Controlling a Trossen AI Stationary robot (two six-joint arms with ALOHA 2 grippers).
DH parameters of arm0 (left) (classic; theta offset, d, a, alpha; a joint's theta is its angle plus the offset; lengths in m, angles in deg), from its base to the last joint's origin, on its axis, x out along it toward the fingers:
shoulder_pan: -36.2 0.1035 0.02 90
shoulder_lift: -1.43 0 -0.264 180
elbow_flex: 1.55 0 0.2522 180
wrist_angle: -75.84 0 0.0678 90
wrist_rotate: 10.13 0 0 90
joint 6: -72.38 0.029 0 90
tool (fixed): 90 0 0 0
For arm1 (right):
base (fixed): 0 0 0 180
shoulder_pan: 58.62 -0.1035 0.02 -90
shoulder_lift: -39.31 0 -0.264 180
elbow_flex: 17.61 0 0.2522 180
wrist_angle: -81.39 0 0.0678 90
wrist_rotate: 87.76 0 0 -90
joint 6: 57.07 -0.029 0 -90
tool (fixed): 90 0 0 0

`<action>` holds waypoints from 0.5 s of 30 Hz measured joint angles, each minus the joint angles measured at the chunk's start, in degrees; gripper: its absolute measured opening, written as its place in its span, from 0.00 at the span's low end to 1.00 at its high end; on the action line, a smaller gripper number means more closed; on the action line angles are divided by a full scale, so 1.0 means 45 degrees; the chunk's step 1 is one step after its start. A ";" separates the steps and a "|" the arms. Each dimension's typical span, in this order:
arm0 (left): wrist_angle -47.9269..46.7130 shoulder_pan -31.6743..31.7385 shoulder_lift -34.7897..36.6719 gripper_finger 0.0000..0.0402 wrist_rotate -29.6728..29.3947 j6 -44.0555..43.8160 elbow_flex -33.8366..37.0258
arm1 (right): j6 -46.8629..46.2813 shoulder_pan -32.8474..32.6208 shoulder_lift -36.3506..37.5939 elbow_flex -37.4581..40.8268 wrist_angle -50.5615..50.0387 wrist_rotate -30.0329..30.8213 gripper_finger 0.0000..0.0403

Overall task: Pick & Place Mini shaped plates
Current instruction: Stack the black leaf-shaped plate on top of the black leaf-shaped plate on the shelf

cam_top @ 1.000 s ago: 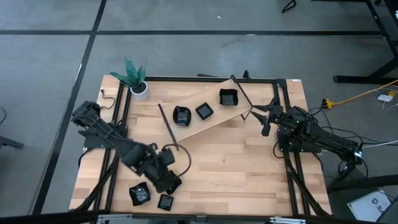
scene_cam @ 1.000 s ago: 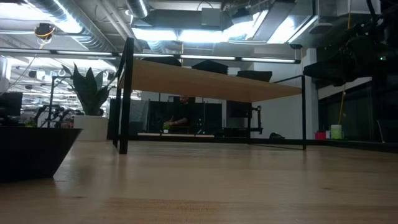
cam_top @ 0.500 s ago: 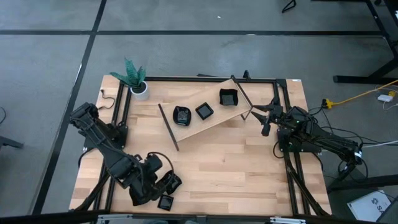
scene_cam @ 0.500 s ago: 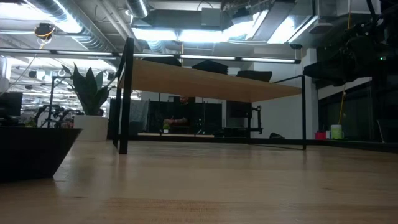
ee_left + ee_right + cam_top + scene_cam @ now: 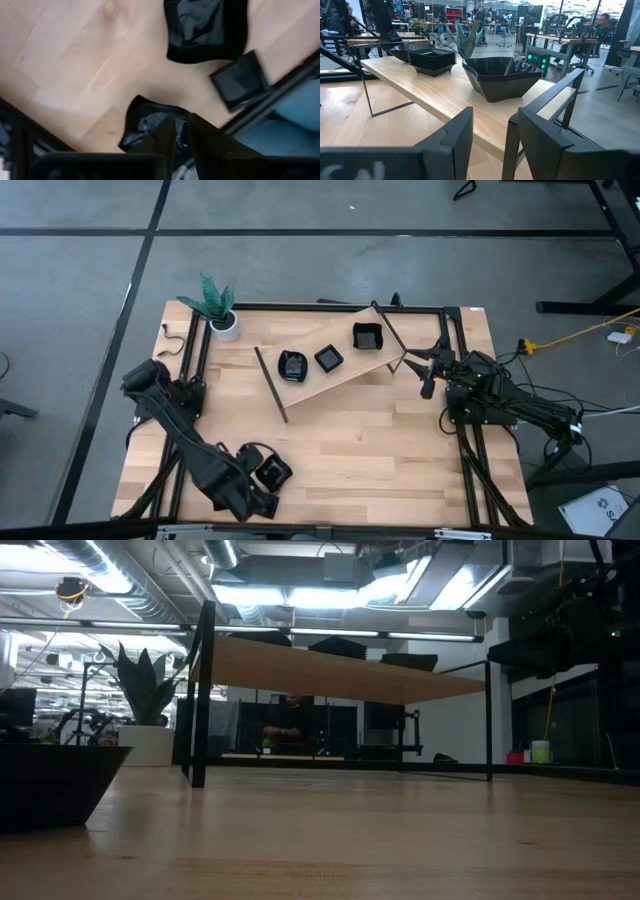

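A: Where's the next plate?
B: Lower left of the high view; a black plate (image 5: 155, 127) lies directly under the left gripper (image 5: 180, 131), jaws narrowly parted, still well above it. The right gripper (image 5: 490, 130) waits open.
A: Changed?
B: The left arm swung lower; jaws cracked open.

The left arm stretches from its base at the table's left edge down toward the near-left corner, its dark two-finger left gripper (image 5: 262, 498) low over the wooden surface there. In the left wrist view its fingers (image 5: 165, 137) stand close together with a narrow gap between them. The right arm waits folded at the table's right side, its dark right gripper (image 5: 428, 370) pointing toward the table's middle, fingers (image 5: 455, 135) held wide apart with nothing between them.
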 joint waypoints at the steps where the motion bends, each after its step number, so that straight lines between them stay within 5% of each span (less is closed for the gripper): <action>1: -0.0066 0.0000 -0.0187 0.13 0.0083 0.0160 0.0000 | -0.0002 0.0002 -0.0004 0.0000 -0.0001 0.0000 0.38; 7: -0.0583 0.0253 -0.1188 0.21 0.1824 0.0866 0.0000 | -0.0002 0.0000 -0.0005 0.0000 -0.0005 0.0000 0.38; 15: -0.0129 0.0701 -0.1550 0.21 0.2485 0.1543 0.0000 | -0.0002 0.0003 -0.0005 0.0000 0.0000 0.0000 0.38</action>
